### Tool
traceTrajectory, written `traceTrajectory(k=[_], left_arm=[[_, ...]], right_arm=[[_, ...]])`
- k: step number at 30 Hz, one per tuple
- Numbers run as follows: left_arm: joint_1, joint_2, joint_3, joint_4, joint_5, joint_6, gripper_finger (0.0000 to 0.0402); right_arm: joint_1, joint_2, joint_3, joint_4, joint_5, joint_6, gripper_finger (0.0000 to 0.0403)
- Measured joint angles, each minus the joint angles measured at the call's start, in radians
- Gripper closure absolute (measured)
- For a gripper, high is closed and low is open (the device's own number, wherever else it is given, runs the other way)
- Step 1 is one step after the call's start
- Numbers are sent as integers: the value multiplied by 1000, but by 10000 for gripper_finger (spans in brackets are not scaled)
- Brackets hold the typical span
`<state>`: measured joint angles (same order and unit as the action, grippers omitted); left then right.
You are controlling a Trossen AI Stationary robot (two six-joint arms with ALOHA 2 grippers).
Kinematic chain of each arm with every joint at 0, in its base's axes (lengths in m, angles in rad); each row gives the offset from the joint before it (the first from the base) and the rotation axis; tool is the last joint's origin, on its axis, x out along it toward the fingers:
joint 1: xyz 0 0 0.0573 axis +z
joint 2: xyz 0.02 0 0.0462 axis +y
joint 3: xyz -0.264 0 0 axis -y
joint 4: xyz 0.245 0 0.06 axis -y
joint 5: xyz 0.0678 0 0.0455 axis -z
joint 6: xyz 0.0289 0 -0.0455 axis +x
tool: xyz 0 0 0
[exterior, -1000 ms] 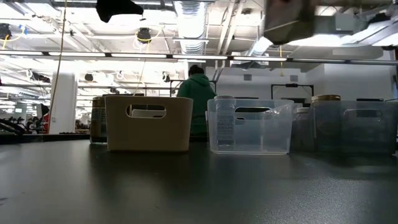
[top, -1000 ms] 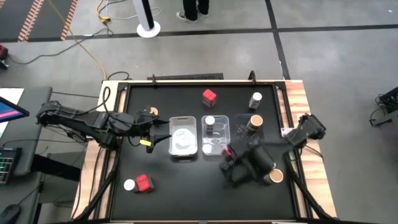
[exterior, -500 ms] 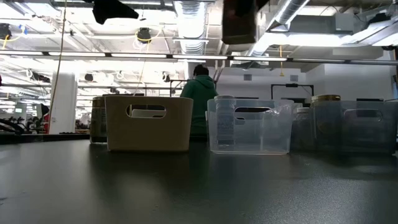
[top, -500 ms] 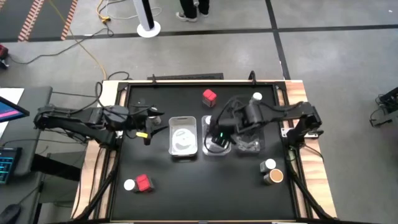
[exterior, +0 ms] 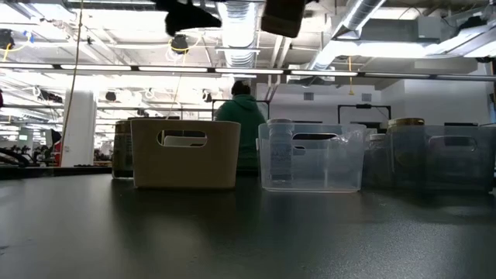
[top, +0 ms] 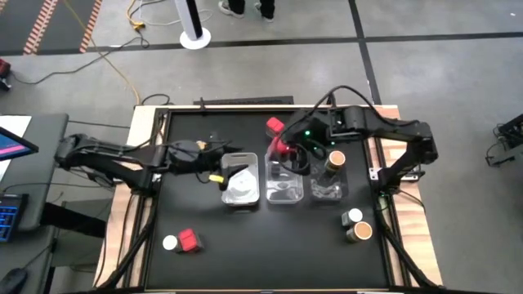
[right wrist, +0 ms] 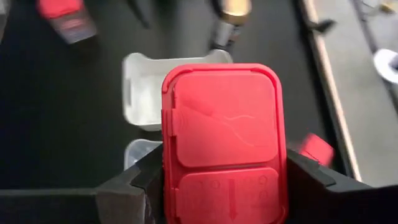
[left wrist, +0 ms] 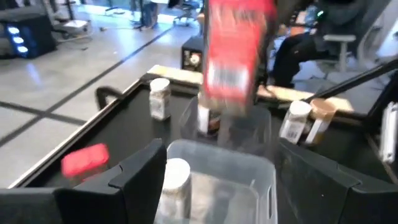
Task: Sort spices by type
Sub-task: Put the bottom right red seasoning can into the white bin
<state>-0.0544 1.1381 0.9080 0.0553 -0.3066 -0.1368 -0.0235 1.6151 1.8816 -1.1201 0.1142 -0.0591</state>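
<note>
a red spice box [right wrist: 224, 143], flat hinged lid facing up, sits clamped in my right gripper [top: 283, 148], raised above the middle clear tray [top: 284, 189]. my left gripper [top: 231, 173] hangs wide open over the tray beside it.

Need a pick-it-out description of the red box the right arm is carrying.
In the high view, find the three trays mid-table. Over the middle tray's far end hangs the right claw, shut on a red box. It is the only red box off the table.
</note>
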Motion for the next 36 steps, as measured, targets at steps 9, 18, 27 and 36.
traceTrajectory(k=[9,18,27,36], left_arm=[[119,184,334,-284,175,-7,118],[134,353,603,-491,250,10,118],[134,384,643,-538,259,19,118],[136,401,643,-539,280,8,118]], right_arm=[[-20,76,-1,-3,-64,-134,163],[-58,83,0,11,-95,-159,163],[-56,83,0,10,-97,-159,163],[-56,83,0,14,-97,-163,163]])
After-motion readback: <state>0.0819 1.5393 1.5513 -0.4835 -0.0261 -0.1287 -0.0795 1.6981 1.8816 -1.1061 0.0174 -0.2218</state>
